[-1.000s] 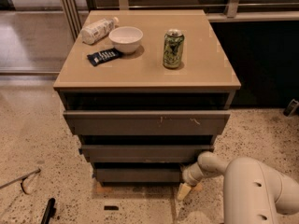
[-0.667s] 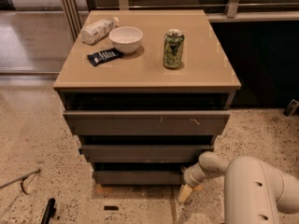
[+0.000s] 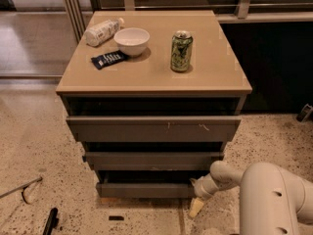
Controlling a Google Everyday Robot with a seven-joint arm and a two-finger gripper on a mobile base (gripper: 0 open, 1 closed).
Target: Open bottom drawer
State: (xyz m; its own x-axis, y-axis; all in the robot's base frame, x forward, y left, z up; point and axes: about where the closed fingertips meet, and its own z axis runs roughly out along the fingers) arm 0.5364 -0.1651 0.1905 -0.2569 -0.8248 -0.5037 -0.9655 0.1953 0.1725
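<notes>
While the bottom drawer (image 3: 144,190) runs sideways, lowest of 3 fronts at the bottom middle of the frame, the pincer (image 3: 196,203) sits just beside its right end; it is open.

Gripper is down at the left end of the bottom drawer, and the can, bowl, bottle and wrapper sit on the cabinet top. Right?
No. The camera view shows the gripper at the right end of the bottom drawer, not the left. The can, bowl, bottle and wrapper do sit on the cabinet top.
</notes>
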